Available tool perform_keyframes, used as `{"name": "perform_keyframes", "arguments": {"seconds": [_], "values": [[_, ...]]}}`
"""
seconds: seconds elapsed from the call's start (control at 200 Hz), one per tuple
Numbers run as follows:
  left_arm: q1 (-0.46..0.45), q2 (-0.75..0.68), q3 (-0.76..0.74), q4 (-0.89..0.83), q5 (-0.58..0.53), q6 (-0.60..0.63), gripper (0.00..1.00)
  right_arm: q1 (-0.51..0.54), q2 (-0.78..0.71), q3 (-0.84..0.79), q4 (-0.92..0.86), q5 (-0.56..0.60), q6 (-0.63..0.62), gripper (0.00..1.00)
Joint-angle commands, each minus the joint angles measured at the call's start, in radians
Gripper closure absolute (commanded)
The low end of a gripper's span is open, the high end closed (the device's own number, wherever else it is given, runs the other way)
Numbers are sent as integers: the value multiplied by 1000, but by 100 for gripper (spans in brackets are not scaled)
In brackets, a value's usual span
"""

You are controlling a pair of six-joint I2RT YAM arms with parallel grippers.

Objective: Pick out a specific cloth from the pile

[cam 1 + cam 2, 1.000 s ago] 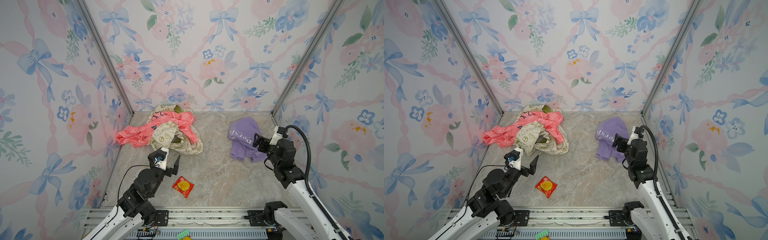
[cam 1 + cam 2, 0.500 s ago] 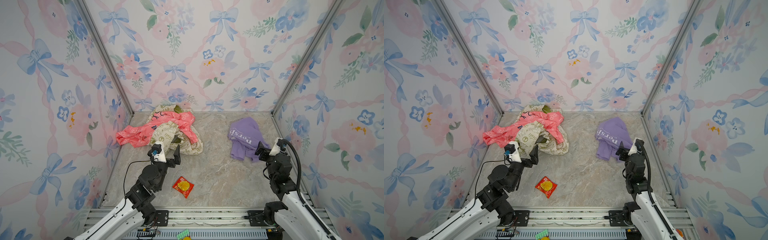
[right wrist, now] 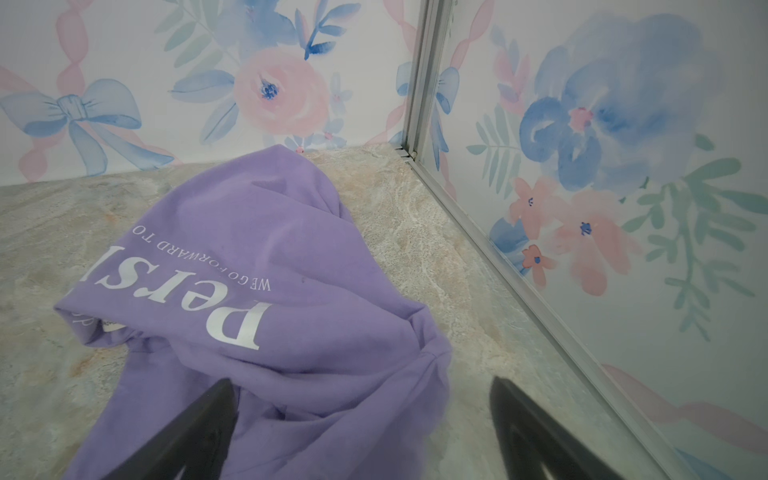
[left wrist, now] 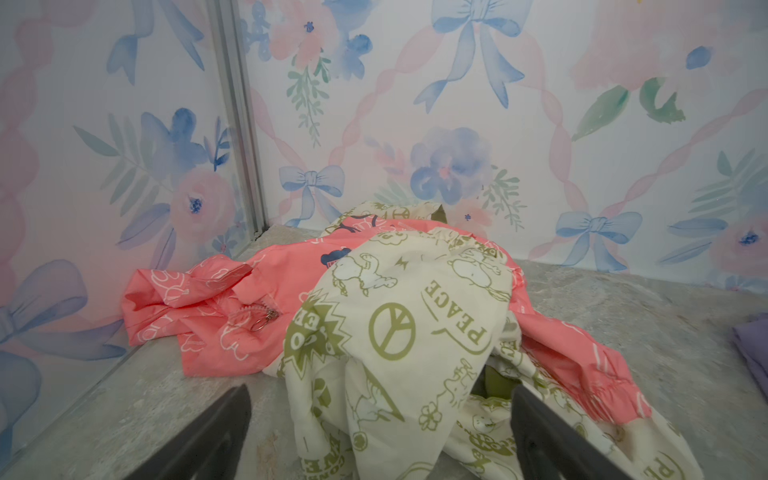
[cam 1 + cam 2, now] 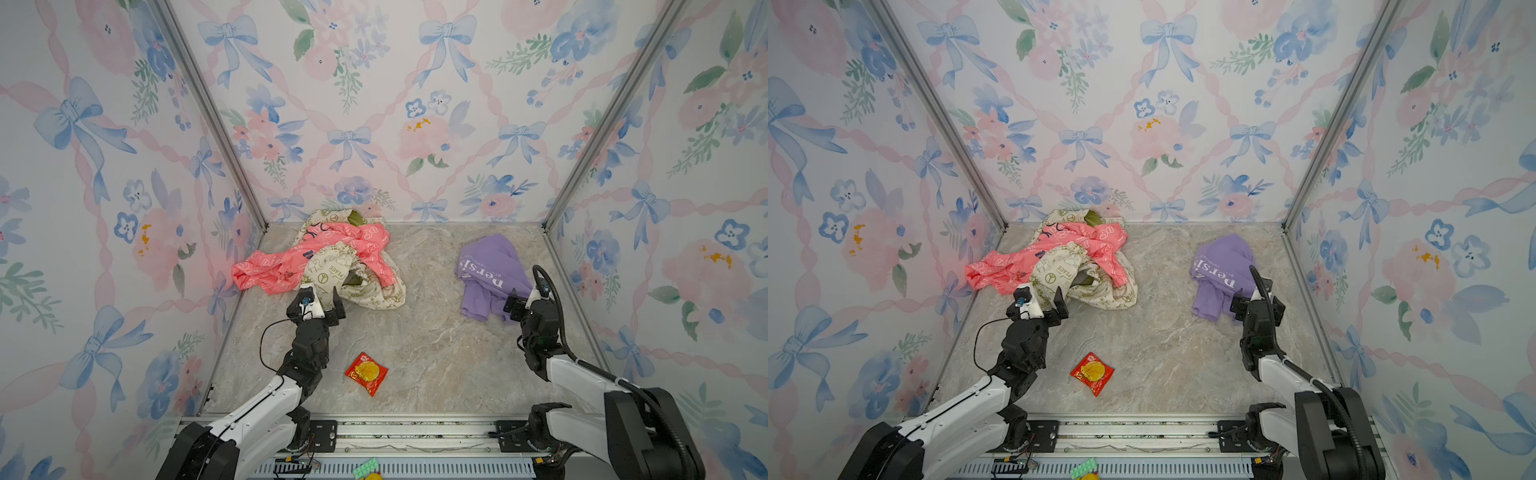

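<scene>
Floral wallpaper walls [image 5: 374,104] are enclosing a marble-patterned worktop [image 5: 432,332] on three sides. At the rear left the pile [image 5: 357,245] is lying with its coral-pink garment [image 5: 266,270] draped across the cream fabric [image 5: 328,270]. An olive piece [image 5: 355,217] is showing only in slivers. "PEACE" is showing on the cream fabric.

Well apart, at the rear right, the cloth [image 5: 486,266] is lying crumpled. A fold is cutting its white lettering off at "Persi", beside a smaller line, "WE GO FORWARD TO". In both top views the right arm [image 5: 540,328] is hiding the cloth's near edge.

Left jaws are standing wide open just before the pile, gripping nothing. Right jaws are standing wide open at the cloth's near edge, gripping nothing. Print on the red and yellow packet [image 5: 366,372] is appearing too small to read.
</scene>
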Motion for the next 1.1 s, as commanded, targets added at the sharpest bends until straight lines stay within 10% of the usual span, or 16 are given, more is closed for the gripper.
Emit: {"name": "perform_keyframes", "arguments": {"seconds": [0.0,0.31,0.675,1.09], "values": [[61,64,-53,229,61,30,2,-5,81,5,152,-20,-40,3],[135,307,-59,450,139,162,2,-4,344,2,448,-223,-95,3],[236,609,-62,725,317,127,2,-15,319,91,235,-279,-96,3],[238,605,18,558,263,102,2,-27,319,100,218,-286,-80,3]]}}
